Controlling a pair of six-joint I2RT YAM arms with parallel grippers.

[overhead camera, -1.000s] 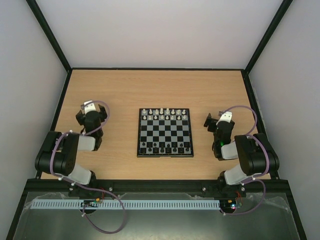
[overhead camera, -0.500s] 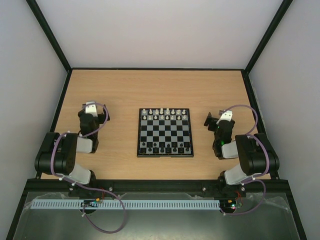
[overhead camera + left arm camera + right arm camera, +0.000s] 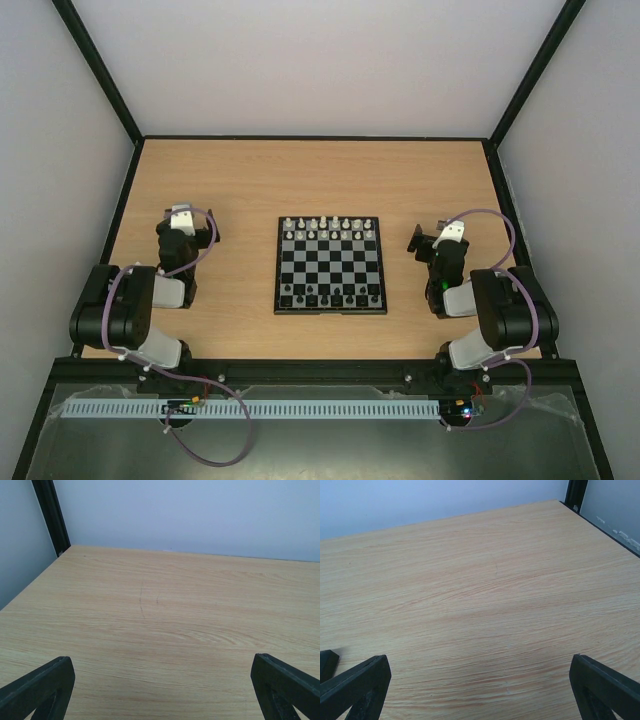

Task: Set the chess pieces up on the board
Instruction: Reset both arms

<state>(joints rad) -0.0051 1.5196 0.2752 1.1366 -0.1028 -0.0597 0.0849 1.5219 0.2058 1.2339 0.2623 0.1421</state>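
The board [image 3: 331,265] lies flat in the middle of the table in the top view. White pieces [image 3: 330,228] stand in its two far rows. Black pieces [image 3: 330,293] stand in its two near rows. My left gripper [image 3: 182,216] rests left of the board, apart from it; in its wrist view the fingers [image 3: 37,690] stand wide apart over bare wood, holding nothing. My right gripper [image 3: 440,238] rests right of the board; its fingers [image 3: 605,690] are also wide apart and empty. Neither wrist view shows the pieces; only the right one shows a corner of the board.
Light wooden tabletop [image 3: 320,180] inside a black frame with pale walls on three sides. A black corner post [image 3: 50,515] shows in the left wrist view, another [image 3: 576,492] in the right wrist view. Both arms are folded back near the front edge.
The left gripper has shifted very slightly. The right arm, the board and the pieces have not moved.
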